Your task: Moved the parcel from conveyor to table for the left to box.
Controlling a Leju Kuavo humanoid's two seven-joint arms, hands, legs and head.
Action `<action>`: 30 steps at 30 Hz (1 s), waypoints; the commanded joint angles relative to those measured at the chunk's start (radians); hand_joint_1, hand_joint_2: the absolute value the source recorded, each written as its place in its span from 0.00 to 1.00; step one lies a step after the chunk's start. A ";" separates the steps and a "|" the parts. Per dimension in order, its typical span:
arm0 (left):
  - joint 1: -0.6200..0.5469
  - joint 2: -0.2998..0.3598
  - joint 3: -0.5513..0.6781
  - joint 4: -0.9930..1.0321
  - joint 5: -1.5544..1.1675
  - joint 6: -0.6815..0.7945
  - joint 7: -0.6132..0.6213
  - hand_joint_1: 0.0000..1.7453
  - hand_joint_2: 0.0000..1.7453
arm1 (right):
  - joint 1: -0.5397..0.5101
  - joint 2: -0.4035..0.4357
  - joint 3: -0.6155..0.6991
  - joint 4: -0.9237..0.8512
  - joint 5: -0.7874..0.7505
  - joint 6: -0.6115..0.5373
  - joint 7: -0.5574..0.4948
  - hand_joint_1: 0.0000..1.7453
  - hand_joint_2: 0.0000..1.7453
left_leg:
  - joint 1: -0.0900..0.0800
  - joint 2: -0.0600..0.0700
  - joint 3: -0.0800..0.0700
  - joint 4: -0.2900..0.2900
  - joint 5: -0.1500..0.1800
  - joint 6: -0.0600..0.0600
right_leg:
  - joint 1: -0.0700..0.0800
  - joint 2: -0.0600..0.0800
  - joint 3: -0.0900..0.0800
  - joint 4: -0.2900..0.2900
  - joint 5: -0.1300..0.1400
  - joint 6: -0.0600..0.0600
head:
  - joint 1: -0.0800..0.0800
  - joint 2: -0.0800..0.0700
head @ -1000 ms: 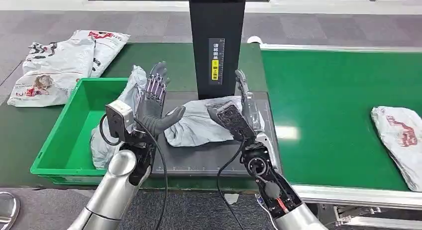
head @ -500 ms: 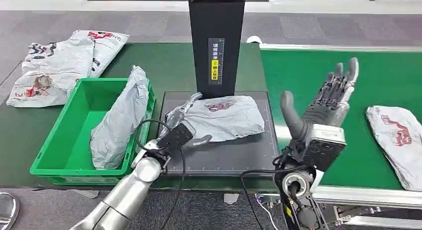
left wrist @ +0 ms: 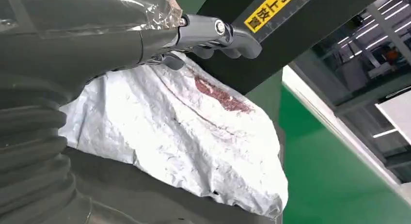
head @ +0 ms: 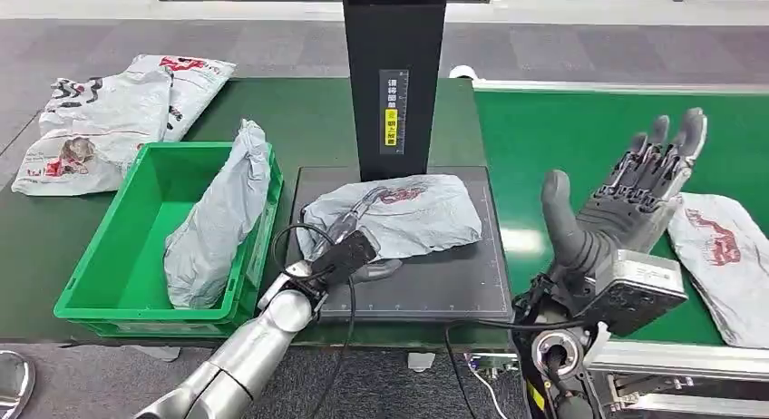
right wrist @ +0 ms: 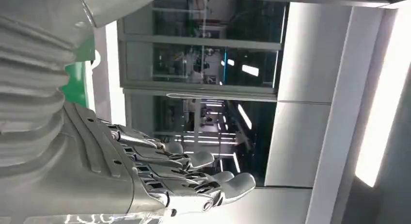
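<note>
Nearest the robot, the left hand (head: 355, 247) lies low on the near-left corner of the dark scanning pad (head: 453, 287), its fingers (left wrist: 228, 32) stretched over the near-left end of the grey parcel (head: 399, 215) and its thumb under that edge; whether it actually grips the parcel or only rests on it cannot be told. The parcel lies flat across the middle of the pad, on the table, with its red print facing up.

To the right, the right hand (head: 626, 197) is raised above the near edge of the green conveyor (head: 580, 133), palm up, fingers spread and holding nothing. Just right of it a second grey parcel (head: 725, 247) lies on the belt.

On the left, a green bin (head: 109, 256) sits beside the pad, with a grey bag (head: 218, 219) leaning against its right wall.

Farther back, the black scanner post (head: 394, 74) stands at the pad's far edge. At the far left of the table lie several white mailers (head: 109, 111).
</note>
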 commanded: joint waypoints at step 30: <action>-0.274 -0.100 -0.106 0.570 -0.323 0.393 0.082 0.00 1.00 | -0.081 0.025 0.002 0.038 -0.041 0.041 -0.007 0.00 1.00 | 0.000 -0.003 -0.001 0.000 0.002 0.000 | 0.000 -0.003 0.001 0.000 0.001 0.000 | 0.000 0.000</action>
